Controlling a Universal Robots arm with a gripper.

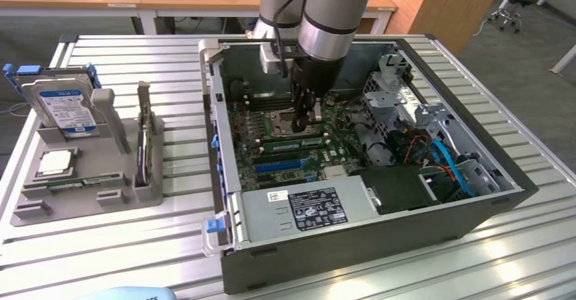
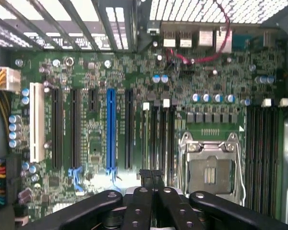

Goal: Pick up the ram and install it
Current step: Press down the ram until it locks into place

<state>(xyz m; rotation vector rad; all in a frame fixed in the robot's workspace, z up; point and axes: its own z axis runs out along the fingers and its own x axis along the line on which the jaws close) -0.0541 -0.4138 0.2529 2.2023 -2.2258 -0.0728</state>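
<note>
- Gripper (image 1: 311,119) (image 2: 151,175), one: jaws closed, tips above ram, frame centre.
- Ram (image 2: 145,139), one: edge-on in motherboard slot.
- Computer case (image 1: 360,246), one, open, on bench (image 1: 135,246).
- Hard drive (image 1: 67,108), one, upper left.

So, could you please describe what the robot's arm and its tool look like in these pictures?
The arm is made of thick silver-grey cylindrical segments with a light blue-grey joint cap near the top, and a dark cable runs down beside it. Below sits a black wrist section. The tool is black, with slim fingers and curved black linkage bars dotted with small silver pins.
</note>
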